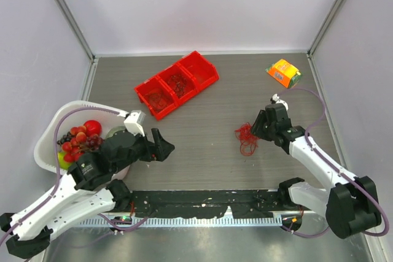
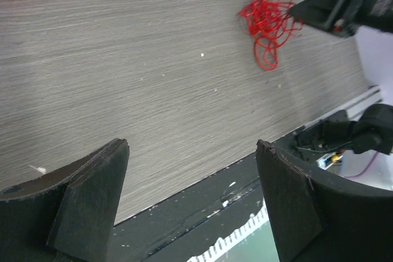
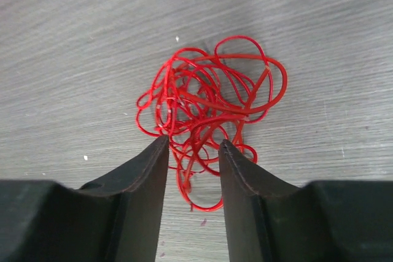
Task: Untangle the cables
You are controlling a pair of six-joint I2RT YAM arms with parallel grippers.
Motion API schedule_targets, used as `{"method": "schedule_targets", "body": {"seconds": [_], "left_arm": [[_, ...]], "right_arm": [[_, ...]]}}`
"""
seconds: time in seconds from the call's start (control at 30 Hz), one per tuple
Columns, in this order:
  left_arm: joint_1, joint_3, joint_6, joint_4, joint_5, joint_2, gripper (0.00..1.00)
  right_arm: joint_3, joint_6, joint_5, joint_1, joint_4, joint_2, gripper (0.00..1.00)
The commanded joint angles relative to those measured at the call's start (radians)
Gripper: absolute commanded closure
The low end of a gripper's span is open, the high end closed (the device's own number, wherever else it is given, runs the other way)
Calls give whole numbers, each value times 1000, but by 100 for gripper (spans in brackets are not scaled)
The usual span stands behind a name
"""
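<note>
The red cables (image 3: 209, 115) lie clumped on the table (image 1: 209, 121), right of middle, their near strands between the half-narrowed tips of the right claw (image 3: 193, 146), not pinched yet. The left claw (image 2: 191, 145) gapes wide and empty, well apart leftward.

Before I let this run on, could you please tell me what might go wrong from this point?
1. The right fingers straddle only a few near strands of the red cable clump; pulling could tighten the knot or lift it whole.
2. The left fingers stand open, far from the clump, so nothing pins it; it may slide along the table.
</note>
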Motion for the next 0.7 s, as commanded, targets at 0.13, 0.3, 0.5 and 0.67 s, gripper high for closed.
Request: {"method": "schedule_targets", "body": {"seconds": [0.13, 0.3, 0.5, 0.67], "left_arm": [[-1, 0, -26, 69, -2, -77, 11], [-1, 3, -20, 45, -2, -78, 11], [-1, -16, -8, 73, -10, -83, 11], [-2, -8, -2, 98, 16, -45, 11]], "right_arm": [[-39, -25, 31, 4, 147, 46, 77], [42, -17, 154, 4, -22, -52, 99], [230, -50, 192, 4, -192, -256, 99], [370, -79, 171, 4, -240, -337, 99]]}}
